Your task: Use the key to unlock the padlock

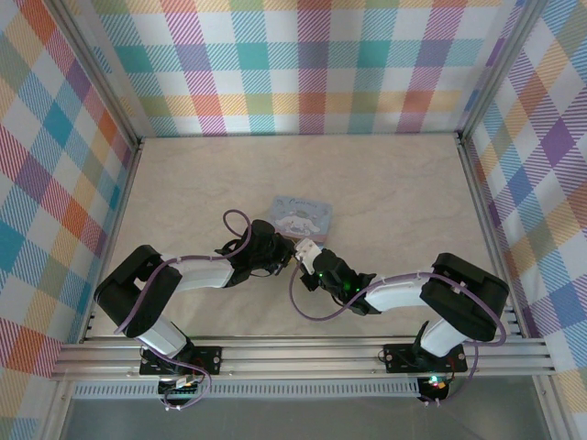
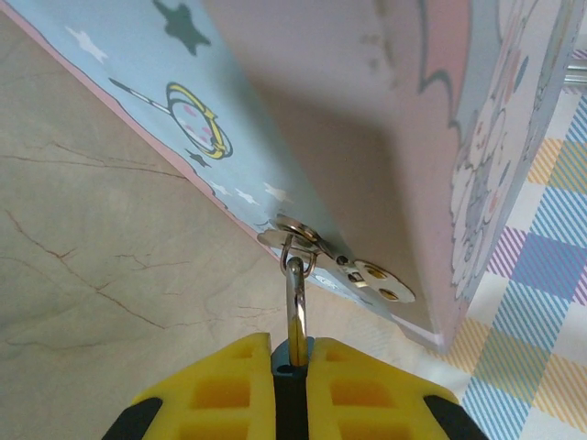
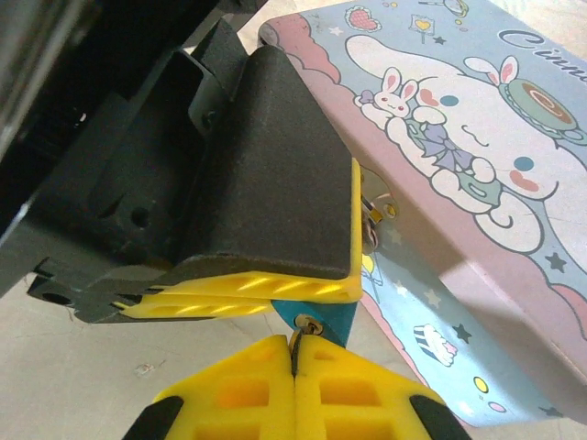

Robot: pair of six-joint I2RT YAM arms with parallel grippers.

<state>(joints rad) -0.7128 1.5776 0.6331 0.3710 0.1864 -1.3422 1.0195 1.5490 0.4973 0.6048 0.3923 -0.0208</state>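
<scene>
The padlock (image 3: 336,320) is a tiny teal block with a thin silvery shackle (image 2: 295,291). That shackle hangs through the metal hasp (image 2: 312,240) on the pale-blue cartoon tin box (image 2: 367,119). My left gripper (image 2: 290,348) is shut on the padlock's body (image 2: 292,353), yellow pads on either side. My right gripper (image 3: 293,346) is shut on the key (image 3: 298,337), a thin sliver held edge-on. The key's tip sits at the padlock's keyhole (image 3: 312,324). From above, both grippers (image 1: 278,256) (image 1: 310,264) meet just in front of the tin box (image 1: 303,214).
The tin box lies on a pale marble-patterned table (image 1: 394,202), fenced by plaid walls (image 1: 303,64) at the back and sides. The left gripper's black and yellow fingers (image 3: 266,220) loom close above the right gripper. Purple cables (image 1: 240,220) loop off both arms.
</scene>
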